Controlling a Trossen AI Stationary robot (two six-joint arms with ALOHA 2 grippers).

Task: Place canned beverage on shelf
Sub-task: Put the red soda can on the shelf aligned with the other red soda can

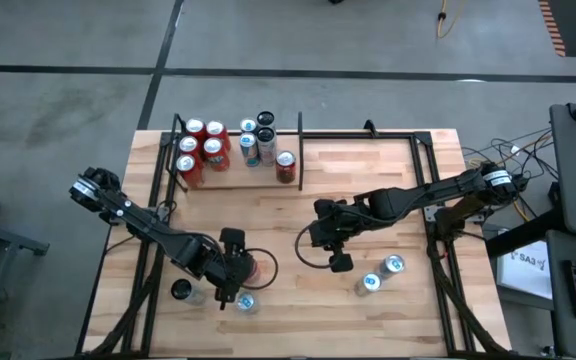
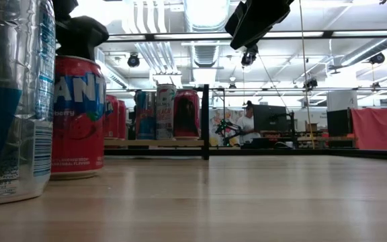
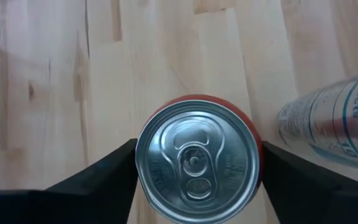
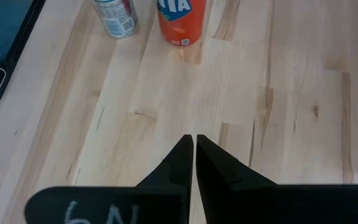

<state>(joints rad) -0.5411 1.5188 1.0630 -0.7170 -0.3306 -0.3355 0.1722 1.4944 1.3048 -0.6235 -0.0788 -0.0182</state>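
Upright red can (image 3: 197,158) near table's front-left; shelf (image 1: 236,182) holds 10 cans.

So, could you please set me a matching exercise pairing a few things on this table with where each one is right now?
Things:
1. red can
2. left gripper
3. right gripper
4. shelf

Places or states:
A. fingers shut, holding nothing, over bare wood
B. holds a group of cans at the table's far side
C. upright between two dark fingers
D. fingers on either side of a can near the front-left

Pairs: 1-C, 2-D, 3-A, 4-B
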